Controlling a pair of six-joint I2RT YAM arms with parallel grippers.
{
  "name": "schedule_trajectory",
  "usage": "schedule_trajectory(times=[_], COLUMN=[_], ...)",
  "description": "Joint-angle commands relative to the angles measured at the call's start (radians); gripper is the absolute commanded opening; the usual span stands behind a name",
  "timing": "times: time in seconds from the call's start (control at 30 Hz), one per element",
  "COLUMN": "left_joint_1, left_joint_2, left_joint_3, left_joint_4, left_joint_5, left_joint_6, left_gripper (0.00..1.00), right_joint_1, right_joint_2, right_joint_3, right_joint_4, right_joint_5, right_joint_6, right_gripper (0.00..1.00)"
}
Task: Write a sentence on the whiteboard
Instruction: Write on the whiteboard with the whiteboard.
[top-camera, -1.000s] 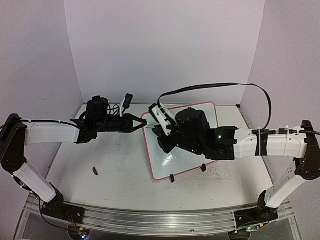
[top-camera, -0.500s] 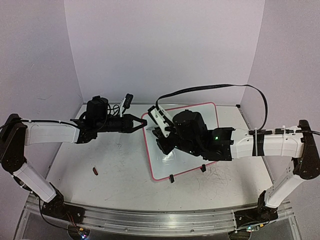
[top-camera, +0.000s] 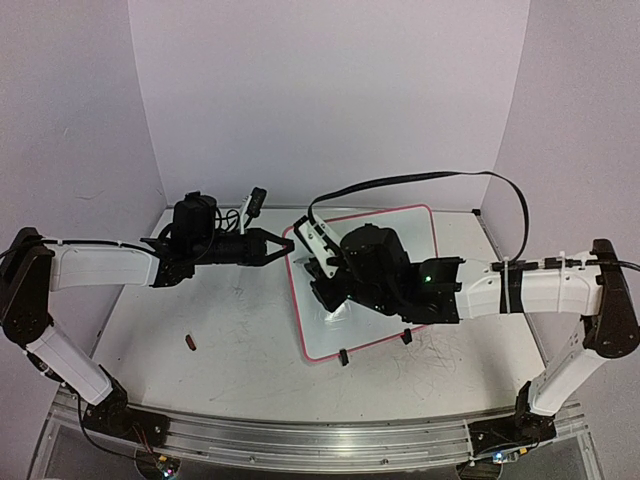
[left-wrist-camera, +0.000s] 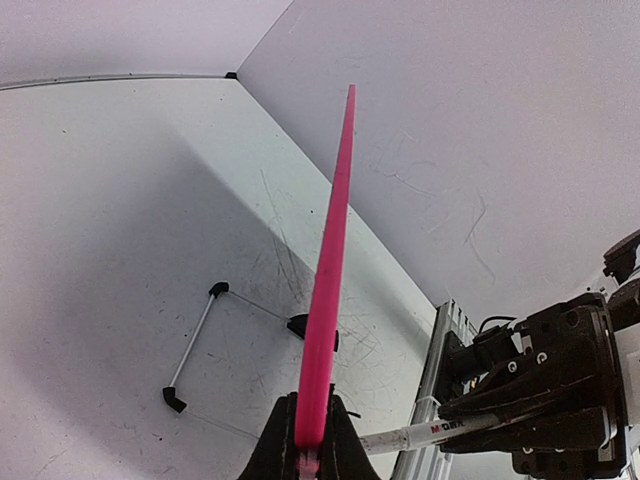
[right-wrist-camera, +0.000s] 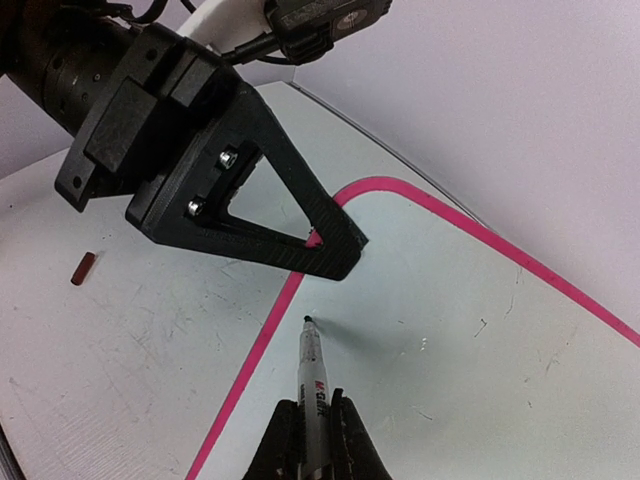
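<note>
Currently two claws each pinch one thing: left claw (top-camera: 283, 246) the nine-o'clock rim of the one whiteboard (top-camera: 330, 338), right claw (right-wrist-camera: 315, 420) one marker (right-wrist-camera: 313, 375).

The whiteboard (top-camera: 325, 338) was held above the table (top-camera: 240, 330), with its two clip feet (top-camera: 343, 356) along its near edge. The left gripper (top-camera: 285, 246) sat at the whiteboard's far left corner, clamped on the rim. The marker (right-wrist-camera: 313, 385), gripped in the right gripper (right-wrist-camera: 312, 430), pointed its tip at the whiteboard just inside that corner. A small piece (top-camera: 190, 342) lay on the table well to the whiteboard's left.
</note>
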Motion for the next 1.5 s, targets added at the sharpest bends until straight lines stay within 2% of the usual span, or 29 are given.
schedule_trajectory(times=[0.0,1.47], left_joint_1=[0.006,0.006], left_joint_2=[-0.018,-0.036], left_joint_3=[0.005,-0.004], left_joint_4=[0.015,0.018], left_joint_5=[-0.034,-0.033], left_joint_6=[-0.007,-0.02], left_gripper=[0.01,0.01], right_joint_1=[0.004,0.036], right_joint_2=[0.01,-0.027], right_joint_3=[0.035,-0.066], right_joint_4=[0.03,-0.04], right_joint_5=[0.038,0.014], right_joint_6=[0.008,0.079], right_gripper=[0.0,0.0])
